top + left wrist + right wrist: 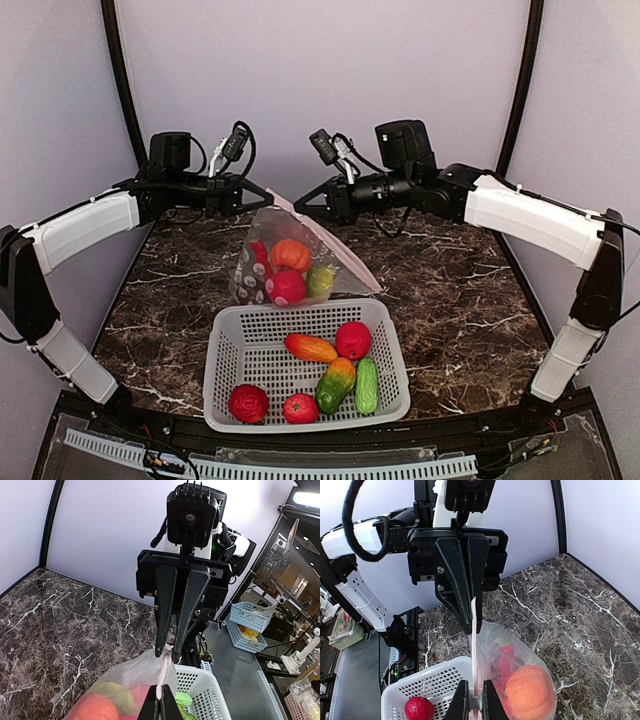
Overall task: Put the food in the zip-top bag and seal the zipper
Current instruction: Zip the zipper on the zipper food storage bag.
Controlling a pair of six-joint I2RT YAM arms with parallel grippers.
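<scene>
The clear zip-top bag (300,262) hangs between my two grippers above the marble table, behind the white basket. Inside it are an orange fruit (290,254), a red one (286,287) and a green one (320,280). My left gripper (158,687) is shut on one end of the zipper (163,670). My right gripper (475,682) is shut on the zipper a short way along, and the zipper (475,655) runs taut and straight between them. From above, the left gripper (262,198) and the right gripper (303,210) nearly meet at the bag's top edge.
The white slotted basket (225,345) stands near the table's front edge, with several toy foods in it: an orange-red piece (311,347), a red ball (352,340), a cucumber (367,386) and a dark red fruit (248,403). Walls close off the back and both sides.
</scene>
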